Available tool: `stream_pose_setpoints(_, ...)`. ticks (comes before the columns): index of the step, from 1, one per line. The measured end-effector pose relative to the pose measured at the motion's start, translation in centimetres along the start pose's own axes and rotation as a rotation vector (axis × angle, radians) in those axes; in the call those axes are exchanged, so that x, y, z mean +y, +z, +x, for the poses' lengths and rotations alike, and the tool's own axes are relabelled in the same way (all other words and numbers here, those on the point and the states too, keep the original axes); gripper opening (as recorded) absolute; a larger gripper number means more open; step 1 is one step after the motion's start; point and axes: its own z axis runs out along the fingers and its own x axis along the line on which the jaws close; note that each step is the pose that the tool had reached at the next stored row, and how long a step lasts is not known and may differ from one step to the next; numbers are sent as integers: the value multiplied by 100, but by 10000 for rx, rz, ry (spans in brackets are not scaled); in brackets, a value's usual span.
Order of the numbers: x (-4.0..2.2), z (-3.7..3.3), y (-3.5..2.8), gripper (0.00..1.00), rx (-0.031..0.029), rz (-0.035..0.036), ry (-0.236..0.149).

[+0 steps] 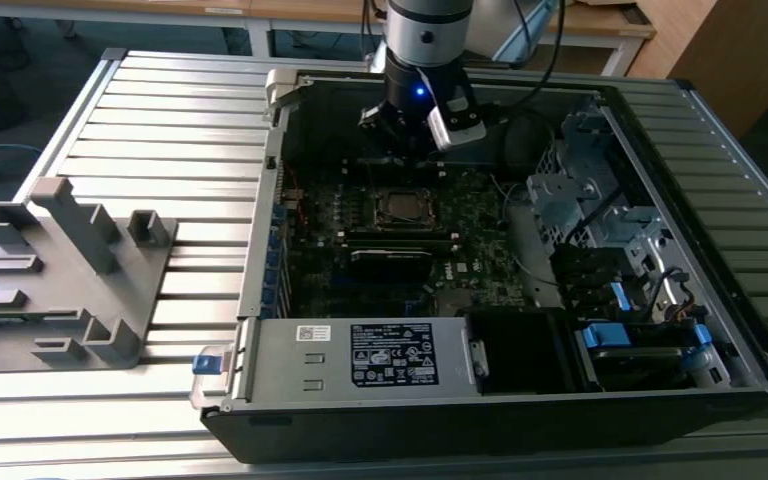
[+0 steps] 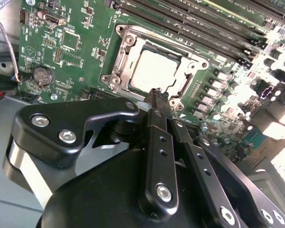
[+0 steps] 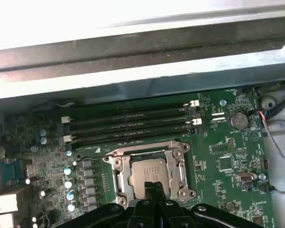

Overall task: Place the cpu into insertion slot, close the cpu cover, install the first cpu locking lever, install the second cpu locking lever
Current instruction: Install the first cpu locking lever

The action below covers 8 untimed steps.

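Tool (image 2: 159, 95) fingers are pressed together with nothing between them, the tips at the near edge of the cover (image 2: 125, 57); you cannot tell whether they touch it. Just beyond the tips you see the dull silver cpu (image 2: 154, 71) lying flat in the slot (image 3: 120, 180), framed by that thin metal cover. Farther on run long black memory slots (image 3: 128, 126), then the grey case wall (image 3: 133, 76). The exterior view adds the ribbed bench (image 1: 157, 130) and a grey fixture (image 1: 64, 270).

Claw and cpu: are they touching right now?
Cannot tell. In the second wrist view the claw, shut, overlaps the near edge of the cpu seated under the cpu cover, hiding any gap or contact; its height above does not show.
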Motion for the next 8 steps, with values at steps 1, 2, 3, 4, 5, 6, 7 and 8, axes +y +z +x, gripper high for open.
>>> stream_pose_setpoints(1,0,0,1,10,2,7,-90)
stream_pose_setpoints(2,0,-1,2,10,2,20,-176)
stream_pose_setpoints(3,0,-1,3,10,2,37,-257)
stream_pose_setpoints(4,0,0,2,10,3,55,-326)
stream_pose_setpoints(5,0,0,2,10,5,60,-362)
stream_pose_setpoints(6,0,0,2,10,4,60,-364)
stream_pose_setpoints(7,0,0,2,10,4,61,-364)
stream_pose_setpoints(8,0,0,2,10,4,61,-364)
